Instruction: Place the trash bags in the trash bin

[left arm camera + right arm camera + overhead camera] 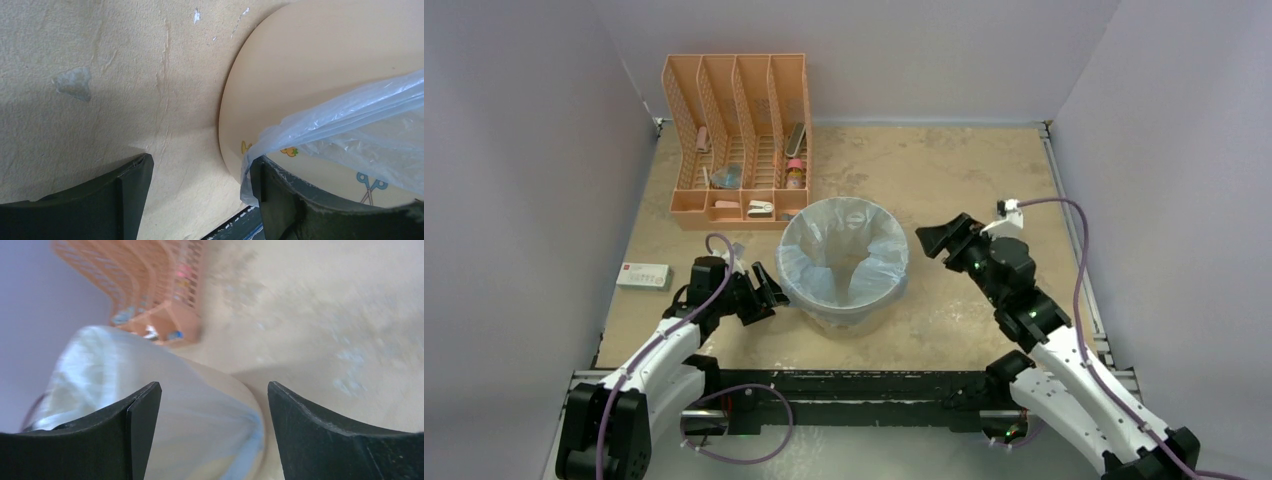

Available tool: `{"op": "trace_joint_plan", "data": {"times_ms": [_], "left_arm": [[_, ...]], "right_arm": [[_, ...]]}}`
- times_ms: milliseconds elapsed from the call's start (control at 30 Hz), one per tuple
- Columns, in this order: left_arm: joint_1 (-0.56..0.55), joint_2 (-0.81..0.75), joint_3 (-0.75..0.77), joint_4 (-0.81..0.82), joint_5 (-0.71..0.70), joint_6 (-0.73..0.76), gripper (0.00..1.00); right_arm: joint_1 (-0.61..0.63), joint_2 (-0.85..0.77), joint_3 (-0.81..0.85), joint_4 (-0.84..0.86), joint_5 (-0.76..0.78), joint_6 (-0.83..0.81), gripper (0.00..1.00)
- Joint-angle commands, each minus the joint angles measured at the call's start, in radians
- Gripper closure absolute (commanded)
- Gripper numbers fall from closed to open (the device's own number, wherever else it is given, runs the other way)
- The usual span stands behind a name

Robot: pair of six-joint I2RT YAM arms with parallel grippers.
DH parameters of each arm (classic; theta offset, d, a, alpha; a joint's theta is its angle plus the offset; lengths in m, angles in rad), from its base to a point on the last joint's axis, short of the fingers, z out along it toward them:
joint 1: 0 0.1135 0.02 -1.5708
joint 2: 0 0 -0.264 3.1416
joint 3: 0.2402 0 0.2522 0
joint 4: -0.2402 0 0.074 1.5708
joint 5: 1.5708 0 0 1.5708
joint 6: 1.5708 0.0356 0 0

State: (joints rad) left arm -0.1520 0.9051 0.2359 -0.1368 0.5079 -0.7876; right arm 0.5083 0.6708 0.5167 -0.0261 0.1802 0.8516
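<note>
Cream trash bin (pixel 844 322) near the table's centre, light-blue trash bag (pixel 844 250) lining it and folded over its rim, left gripper (pixel 769 290) just beside the bin's left wall, jaws wide, bag hem touching one finger, right gripper (pixel 934 240) wide and empty, apart toward the right edge, orange file organizer (pixel 736 140) near the far-left corner.

Soft, even overhead light keeps the top view sharp, the round cream plastic bin (pixel 844 322) casting a faint shadow on the tan desk (pixel 964 170), while motion blur smears the right wrist view's orange mesh file organizer (pixel 165 290)
</note>
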Motion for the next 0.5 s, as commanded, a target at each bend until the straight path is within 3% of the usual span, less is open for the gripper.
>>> {"op": "trace_joint_plan", "data": {"times_ms": [0,100,200,467], "left_arm": [[-0.001,-0.027,0.006,0.012,-0.028,0.034,0.28],[-0.002,-0.045,0.002,0.029,-0.041,0.034,0.26],[-0.001,-0.04,0.006,0.044,-0.045,0.045,0.25],[-0.001,-0.012,0.011,0.055,-0.03,0.056,0.25]], "right_arm": [[-0.001,0.016,0.178,0.121,-0.193,-0.227,0.21],[0.0,0.131,0.299,0.122,-0.381,-0.3,0.25],[0.034,0.257,0.418,0.049,-0.434,-0.371,0.26],[0.339,0.473,0.631,-0.148,-0.149,-0.522,0.3]]}}
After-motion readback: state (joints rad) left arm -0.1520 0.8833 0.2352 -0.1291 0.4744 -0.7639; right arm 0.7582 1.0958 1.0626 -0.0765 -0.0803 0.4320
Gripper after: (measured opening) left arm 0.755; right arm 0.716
